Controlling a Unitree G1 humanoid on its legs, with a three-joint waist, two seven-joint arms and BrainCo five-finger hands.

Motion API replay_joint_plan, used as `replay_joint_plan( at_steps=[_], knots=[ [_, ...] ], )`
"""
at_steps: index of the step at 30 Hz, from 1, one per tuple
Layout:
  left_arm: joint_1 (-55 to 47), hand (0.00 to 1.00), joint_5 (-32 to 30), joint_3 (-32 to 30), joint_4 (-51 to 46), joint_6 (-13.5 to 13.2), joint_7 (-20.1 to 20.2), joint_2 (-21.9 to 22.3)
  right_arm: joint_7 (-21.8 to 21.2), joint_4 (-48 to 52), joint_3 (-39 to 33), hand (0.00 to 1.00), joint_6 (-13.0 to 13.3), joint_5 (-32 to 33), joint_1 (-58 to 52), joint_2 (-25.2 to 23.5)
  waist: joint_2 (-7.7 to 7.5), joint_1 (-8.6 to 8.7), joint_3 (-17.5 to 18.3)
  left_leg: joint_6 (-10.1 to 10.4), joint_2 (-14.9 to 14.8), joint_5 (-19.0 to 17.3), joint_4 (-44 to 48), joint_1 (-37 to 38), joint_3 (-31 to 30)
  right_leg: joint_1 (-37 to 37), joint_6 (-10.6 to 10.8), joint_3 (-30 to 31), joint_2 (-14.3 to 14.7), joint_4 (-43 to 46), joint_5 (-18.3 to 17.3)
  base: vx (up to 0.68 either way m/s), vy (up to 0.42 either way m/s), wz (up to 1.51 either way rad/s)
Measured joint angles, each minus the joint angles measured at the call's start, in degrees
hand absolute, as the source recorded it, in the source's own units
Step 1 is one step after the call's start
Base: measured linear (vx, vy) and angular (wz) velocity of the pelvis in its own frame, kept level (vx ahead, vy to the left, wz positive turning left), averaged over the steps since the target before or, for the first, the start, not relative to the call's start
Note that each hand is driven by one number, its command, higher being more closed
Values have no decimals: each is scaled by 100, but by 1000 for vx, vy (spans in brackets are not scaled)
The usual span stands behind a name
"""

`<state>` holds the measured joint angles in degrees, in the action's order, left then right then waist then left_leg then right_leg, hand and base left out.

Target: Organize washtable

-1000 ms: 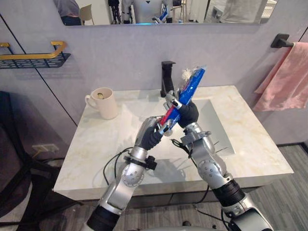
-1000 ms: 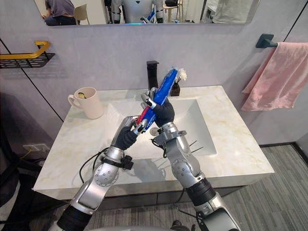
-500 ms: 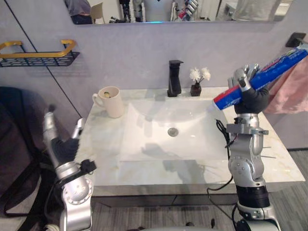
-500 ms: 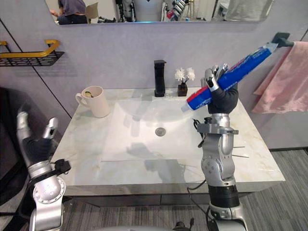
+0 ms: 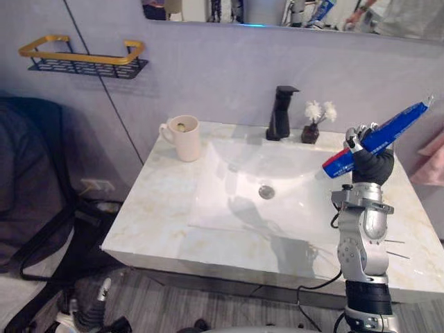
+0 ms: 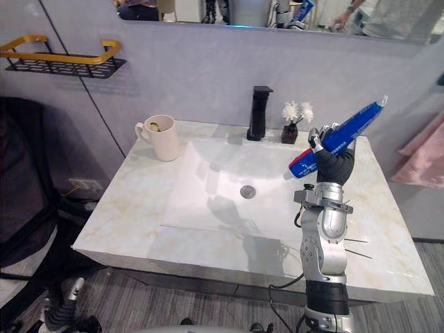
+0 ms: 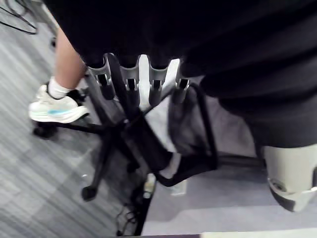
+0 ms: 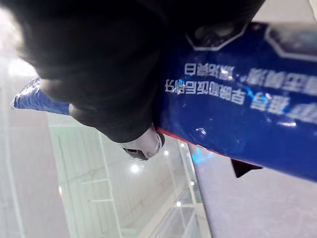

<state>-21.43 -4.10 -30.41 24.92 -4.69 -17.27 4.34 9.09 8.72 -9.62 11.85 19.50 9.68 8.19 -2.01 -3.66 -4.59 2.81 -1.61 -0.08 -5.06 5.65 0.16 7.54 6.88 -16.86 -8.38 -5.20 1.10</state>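
Observation:
A blue and red toothpaste tube [image 5: 374, 141] points up and to the right, with my right hand [image 5: 371, 161] shut on its lower part above the right rim of the sink basin [image 5: 236, 201]. The right wrist view has the same tube [image 8: 237, 99] pressed against that hand's dark palm [image 8: 99, 64]. My left hand [image 7: 128, 82] hangs low beside me, a little below the top of the marble washtable [image 5: 156, 211], its fingers straight and holding nothing. It also appears as a small shape against the floor [image 6: 67, 297].
A cream mug [image 5: 184, 137] stands at the table's back left. A black tap [image 5: 281, 112] and a small vase of white flowers [image 5: 313, 123] stand behind the basin. A gold and black shelf [image 5: 83, 59] hangs on the wall. A person's leg and shoe [image 7: 52, 106] are near a chair base.
The camera has shifted. My left hand has dropped from beside the table's left edge down toward the floor. The right hand still holds the tube slanted up to the right.

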Motion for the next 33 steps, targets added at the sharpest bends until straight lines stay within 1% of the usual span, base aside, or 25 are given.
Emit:
replay_joint_plan(
  at_steps=[2,4,6,8,10,12,13,14,15,16,17,19,21,22,23,27,28,32,33],
  knots=[
    [0,0,-10,236,226,1,127,-17,109,-190,7,100,-8,-161,202,3,-38,-43,-22,-5,8,3,25,-43,-59,-1,13,-49,-10,-2,-9,3,-6,20],
    [10,0,-14,603,524,30,256,-84,223,-502,7,100,-59,-267,658,61,-74,-41,-49,-7,14,0,122,-160,-136,-29,12,-115,-33,0,-8,-16,-12,20],
    [12,0,-104,1006,726,41,448,-85,350,-869,55,100,-108,-407,1319,221,-123,-92,-106,-7,27,0,206,-298,-190,-90,12,-199,-32,10,-7,-43,-5,16],
    [12,0,-129,1205,830,42,505,-91,407,-1112,83,100,-109,-449,1733,352,-119,-210,-141,-7,26,0,214,-305,-199,-90,12,-202,-25,9,-8,-40,-5,8],
    [27,0,-131,1347,870,24,602,-190,563,-1467,137,100,-111,-523,2382,615,-105,-349,-212,-7,27,-2,264,-372,-295,-90,11,-271,-13,9,-8,-49,-16,19],
    [22,0,-127,1471,965,7,611,-304,704,-1818,174,100,-106,-644,3120,855,-95,-392,-312,-5,27,0,323,-511,-433,-128,11,-369,-3,11,-8,-59,-20,29],
    [24,0,-125,1477,1026,6,609,-318,779,-1978,180,100,-104,-673,3450,1000,-94,-501,-322,5,30,8,333,-591,-460,-199,10,-392,5,19,-7,-46,-13,20],
    [26,0,-123,1485,1050,1,609,-322,822,-2053,180,100,-103,-674,3596,1068,-98,-539,-364,7,30,10,342,-600,-479,-193,10,-416,7,19,-7,-28,-12,14],
    [23,0,-123,1511,1101,-3,610,-358,878,-2201,179,100,-103,-674,3867,1165,-96,-645,-419,8,32,11,364,-628,-526,-184,10,-503,12,15,-8,-5,-13,17],
    [33,0,-123,1519,1137,-8,609,-373,922,-2251,182,100,-97,-674,3975,1214,-98,-670,-424,9,41,11,387,-678,-568,-192,10,-536,12,7,-8,-1,-18,37],
    [33,0,-122,1524,1168,-10,609,-384,1000,-2468,274,100,-96,-673,4308,1328,-94,-678,-460,9,61,34,421,-767,-693,-197,10,-669,8,-6,-8,15,-15,40],
    [39,0,-121,1530,1167,-21,608,-391,1077,-2627,379,100,-98,-676,4589,1408,-100,-717,-543,12,59,46,430,-810,-769,-196,10,-710,12,-6,-8,14,-11,30],
    [103,0,-119,1599,1167,-24,606,-430,1112,-2856,400,100,-93,-716,4938,1486,-104,-848,-622,13,61,46,513,-972,-844,-258,9,-844,9,-8,-8,-3,-8,21],
    [123,0,-119,1645,1167,-25,606,-452,1124,-2946,401,100,-93,-729,5033,1494,-104,-877,-631,13,62,47,520,-1010,-858,-283,9,-848,8,-8,-8,5,-3,16],
    [169,0,-118,1676,1166,-35,606,-471,1173,-3143,436,100,-96,-733,5212,1498,-108,-968,-702,13,66,48,550,-1035,-879,-285,9,-866,7,-6,-7,7,1,10],
    [263,0,-99,1738,1164,-101,604,-514,1195,-3521,804,100,-103,-696,5565,1504,-110,-1058,-884,14,73,47,604,-1130,-974,-304,9,-983,16,-5,-7,-3,0,14],
    [288,0,-93,1747,1164,-107,604,-513,1190,-3532,863,100,-101,-654,5599,1505,-109,-1137,-889,14,75,48,619,-1203,-975,-370,9,-996,15,-5,-7,0,0,0],
    [317,0,-53,1759,1164,-158,602,-517,1179,-3550,989,100,-101,-606,5733,1506,-98,-1157,-1036,16,100,49,712,-1373,-1120,-409,10,-1161,18,-14,-8,-11,1,19],
    [320,0,-52,1766,1164,-158,602,-518,1169,-3555,1017,100,-101,-606,5734,1496,-97,-1205,-1038,20,101,51,719,-1414,-1139,-433,10,-1186,18,-13,-8,-1,6,12]
  ],
)
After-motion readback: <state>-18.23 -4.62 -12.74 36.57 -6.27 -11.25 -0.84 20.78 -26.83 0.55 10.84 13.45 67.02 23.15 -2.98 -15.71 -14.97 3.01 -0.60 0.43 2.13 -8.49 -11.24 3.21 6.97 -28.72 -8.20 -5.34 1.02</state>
